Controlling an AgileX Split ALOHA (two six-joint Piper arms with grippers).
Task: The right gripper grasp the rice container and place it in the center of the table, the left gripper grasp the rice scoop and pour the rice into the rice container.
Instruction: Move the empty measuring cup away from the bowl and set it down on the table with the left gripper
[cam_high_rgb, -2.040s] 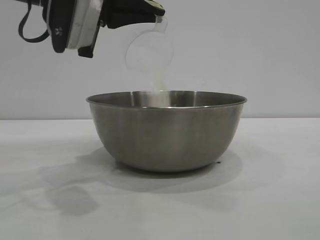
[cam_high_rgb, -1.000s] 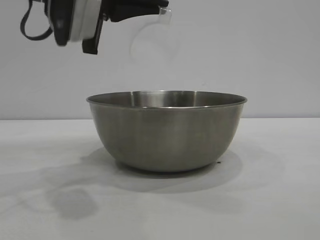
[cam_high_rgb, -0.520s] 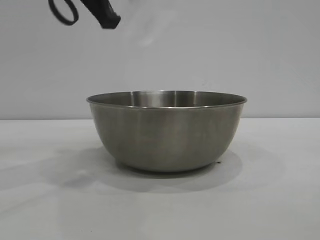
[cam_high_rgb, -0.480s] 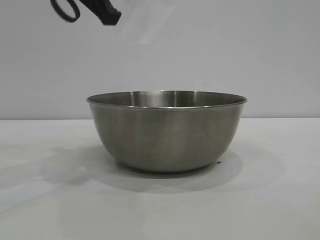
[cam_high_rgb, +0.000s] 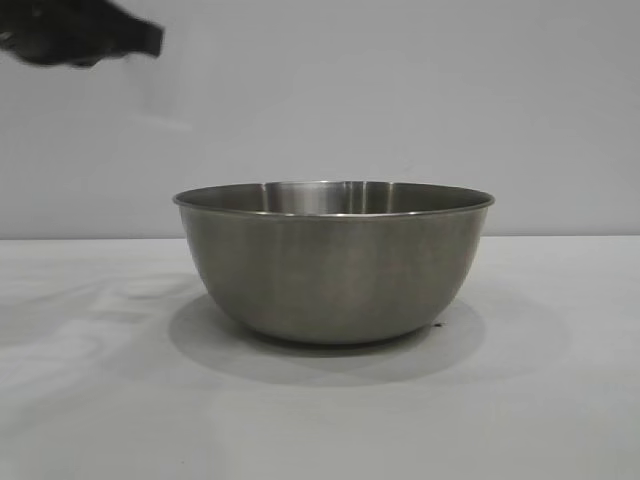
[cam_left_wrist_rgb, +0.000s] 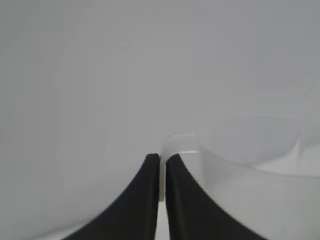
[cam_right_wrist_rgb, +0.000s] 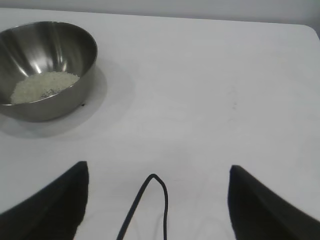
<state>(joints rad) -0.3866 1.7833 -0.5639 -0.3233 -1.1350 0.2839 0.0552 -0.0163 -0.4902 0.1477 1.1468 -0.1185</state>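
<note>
left gripper (cam_left_wrist_rgb: 162, 172) pinching rice scoop (cam_left_wrist_rgb: 250, 165) handle, upper left of rice container (cam_high_rgb: 333, 260) | rice (cam_right_wrist_rgb: 44, 85) in container, mid table (cam_high_rgb: 560, 400) | right gripper (cam_right_wrist_rgb: 157, 200) spread, parked near side | scoop clear of bowl, set-down lies left

**a bare wall, a shadow and two small marks**

behind everything stands a plain pale grey wall (cam_high_rgb: 420, 100), smooth and unmarked, filling the whole background of the exterior view. it meets the bench (cam_high_rgb: 570, 420) in a straight level line. seen from the right wrist, the same wall shows only as a thin grey strip past the bench's far edge. a soft grey shadow (cam_high_rgb: 505, 335) spreads in a rough oval on the white top. at the shadow's edge sits a tiny dark speck (cam_high_rgb: 437, 324). well apart, towards the right, a faint grey smudge (cam_right_wrist_rgb: 234, 105) marks the surface.
</note>
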